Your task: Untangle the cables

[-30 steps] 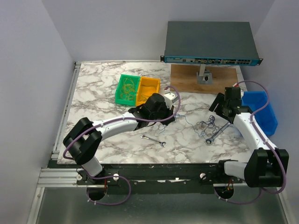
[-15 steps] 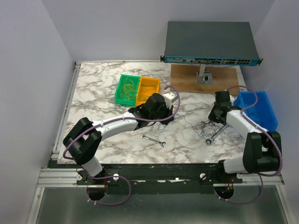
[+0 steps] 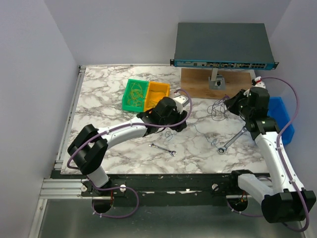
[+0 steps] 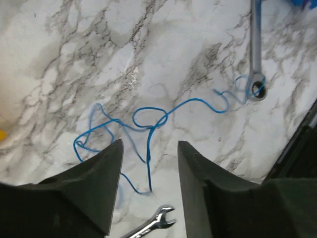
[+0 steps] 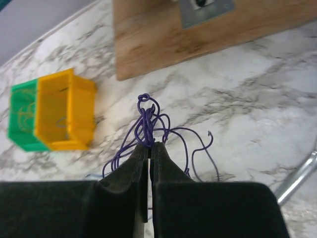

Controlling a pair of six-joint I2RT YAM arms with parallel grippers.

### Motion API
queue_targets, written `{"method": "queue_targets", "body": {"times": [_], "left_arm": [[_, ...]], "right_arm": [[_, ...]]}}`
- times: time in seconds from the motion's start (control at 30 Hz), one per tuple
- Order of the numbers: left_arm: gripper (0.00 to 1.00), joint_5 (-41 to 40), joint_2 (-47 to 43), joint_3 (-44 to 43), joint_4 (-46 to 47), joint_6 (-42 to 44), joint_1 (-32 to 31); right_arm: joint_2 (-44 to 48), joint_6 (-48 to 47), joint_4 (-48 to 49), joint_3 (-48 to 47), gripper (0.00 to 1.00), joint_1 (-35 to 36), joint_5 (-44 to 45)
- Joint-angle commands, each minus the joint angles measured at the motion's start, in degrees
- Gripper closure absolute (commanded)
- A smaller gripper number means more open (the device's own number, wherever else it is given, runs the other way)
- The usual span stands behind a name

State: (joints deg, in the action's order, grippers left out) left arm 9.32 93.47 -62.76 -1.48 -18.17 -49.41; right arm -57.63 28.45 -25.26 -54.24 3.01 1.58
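Note:
The cables are split in two. A clump of thin purple cables (image 5: 148, 116) hangs pinched in my right gripper (image 5: 150, 145), which is shut on it and lifted above the marble near the wooden board; from above, the clump (image 3: 216, 108) dangles off that gripper (image 3: 228, 105). A thin blue cable (image 4: 148, 119) lies looped on the table, one end reaching the big wrench (image 4: 255, 49). My left gripper (image 4: 149, 144) stands open over it, a blue strand showing between the jaws but not gripped. From above, the left gripper (image 3: 179, 119) is at mid-table.
A small silver wrench (image 3: 163, 149) lies near the left gripper and a larger one (image 3: 230, 140) to the right. Green (image 3: 135, 94) and orange (image 3: 157, 96) bins stand at the back, a blue bin (image 3: 280, 116) at the right. A network switch (image 3: 223, 44) sits above the wooden board (image 3: 198, 82).
My right gripper came down onto the purple clump, shut on it and lifted it back toward the wooden board. My left gripper has opened over the blue cable.

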Motion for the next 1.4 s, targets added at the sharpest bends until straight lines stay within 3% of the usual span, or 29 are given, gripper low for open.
{"method": "queue_targets", "body": {"times": [0.0, 0.03, 0.13, 0.37, 0.53, 0.7, 0.77, 0.87, 1.07, 1.2, 1.3, 1.37], "left_arm": [[0.35, -1.13, -3.05, 1.65, 1.14, 0.33, 0.28], [0.26, -0.82, -4.24, 3.20, 3.26, 0.33, 0.27], [0.18, -0.28, -7.94, 6.34, 6.50, 0.42, 0.52], [0.18, 8.01, -8.58, 9.00, 11.86, -3.09, 3.19], [0.19, 9.47, -6.81, 7.43, 10.26, -3.01, 3.51], [0.19, 13.24, -6.53, 7.83, 12.49, -3.76, 3.85], [0.19, 14.64, -6.23, 7.92, 13.37, -4.15, 3.89], [0.19, 14.36, -5.55, 7.46, 12.72, -3.90, 3.92], [0.20, 10.05, -2.91, 4.10, 6.67, -2.83, 3.92], [0.20, 6.81, -0.47, 1.66, 2.61, -3.12, 3.90], [0.20, 6.20, 0.21, 1.13, 1.83, -3.10, 3.94], [0.20, 5.94, 0.22, 1.14, 1.74, -3.18, 3.96]], "right_arm": [[0.13, -0.11, 3.50, 0.05, 0.97, 0.31, -17.77], [-0.12, -0.06, 4.15, 0.54, 0.96, 0.33, -20.00], [-0.73, -0.77, 5.63, 2.13, 0.97, 0.33, -23.75], [0.87, -1.97, 6.99, 4.59, 0.98, 0.37, -25.95], [2.90, -1.16, 3.83, 2.69, 0.99, 0.32, -14.82], [3.46, -4.28, 4.01, 2.40, 0.99, 0.29, -25.94], [3.52, -3.89, 3.37, 2.23, 0.99, 0.40, -25.24], [5.68, -0.46, 0.87, 1.70, 0.99, 0.33, -9.39], [10.87, 8.14, -3.33, -1.07, 0.99, 0.33, 35.35], [6.50, 4.43, -4.14, -5.48, 0.99, 0.33, 59.35], [0.86, 4.38, -4.95, -7.67, 0.98, 0.16, 72.93], [-2.16, 4.35, -3.12, -7.79, 0.97, -1.37, 74.98]]}}
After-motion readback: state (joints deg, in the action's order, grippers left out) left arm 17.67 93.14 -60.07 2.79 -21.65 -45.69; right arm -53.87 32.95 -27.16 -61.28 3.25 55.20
